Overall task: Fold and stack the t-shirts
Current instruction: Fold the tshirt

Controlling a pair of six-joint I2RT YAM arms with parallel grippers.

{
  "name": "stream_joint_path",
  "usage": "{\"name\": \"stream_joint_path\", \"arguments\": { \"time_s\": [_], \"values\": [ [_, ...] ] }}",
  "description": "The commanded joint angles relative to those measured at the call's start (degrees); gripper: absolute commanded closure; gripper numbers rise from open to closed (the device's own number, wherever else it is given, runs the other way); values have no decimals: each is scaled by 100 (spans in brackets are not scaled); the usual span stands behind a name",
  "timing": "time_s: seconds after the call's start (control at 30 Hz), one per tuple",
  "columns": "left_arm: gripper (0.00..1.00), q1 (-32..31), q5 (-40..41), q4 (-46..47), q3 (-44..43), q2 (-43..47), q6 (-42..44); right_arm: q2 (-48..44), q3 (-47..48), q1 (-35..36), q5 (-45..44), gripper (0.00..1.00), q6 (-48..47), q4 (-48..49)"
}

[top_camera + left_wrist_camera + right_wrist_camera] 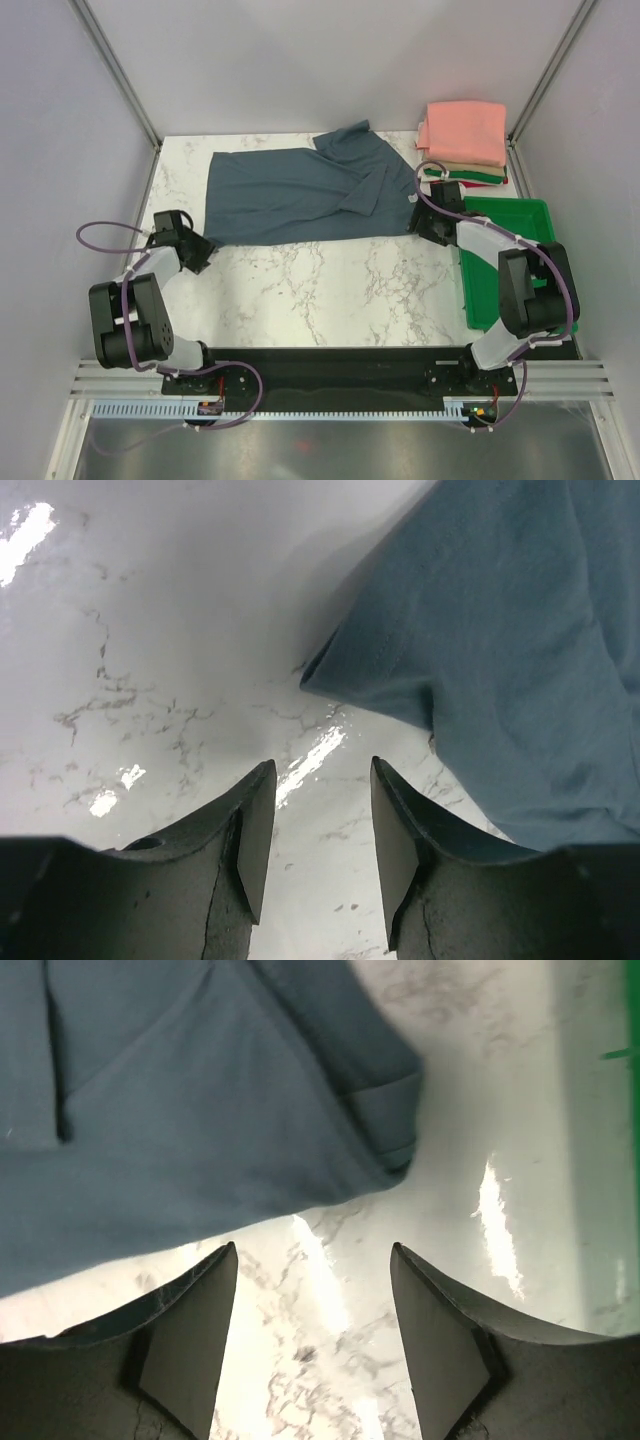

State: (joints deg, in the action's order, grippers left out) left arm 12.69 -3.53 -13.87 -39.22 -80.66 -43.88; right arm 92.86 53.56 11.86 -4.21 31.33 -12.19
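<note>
A slate blue-grey t-shirt (305, 192) lies spread on the marble table, partly folded, its sleeve end toward the right. A stack of folded t-shirts (463, 140) sits at the back right, salmon-pink on top, with tan, green and red edges below. My left gripper (207, 247) is open and empty just off the shirt's near left corner (330, 675). My right gripper (428, 222) is open and empty beside the shirt's near right edge, with the sleeve hem (385, 1125) just ahead of its fingers.
A green plastic tray (510, 262) lies at the right edge, under my right arm. The marble table (330, 290) is bare in front of the shirt. Grey walls with metal posts close in the sides and back.
</note>
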Motion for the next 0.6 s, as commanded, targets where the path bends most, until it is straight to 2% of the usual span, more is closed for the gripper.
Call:
{"name": "stream_joint_path", "arguments": {
  "time_s": [0.0, 0.23, 0.43, 0.57],
  "values": [
    [50, 49, 37, 586, -191, -344, -87, 39, -3, -183, 227, 30, 75, 638],
    [51, 58, 168, 701, -358, -679, -25, 600, -4, -421, 560, 30, 163, 972],
    [52, 58, 318, 824, -376, -661, 72, 707, -82, -579, 544, 30, 136, 1060],
    [52, 67, 335, 1000, -376, -749, 55, 777, -91, -641, 561, 36, 119, 1095]
  ]
}}
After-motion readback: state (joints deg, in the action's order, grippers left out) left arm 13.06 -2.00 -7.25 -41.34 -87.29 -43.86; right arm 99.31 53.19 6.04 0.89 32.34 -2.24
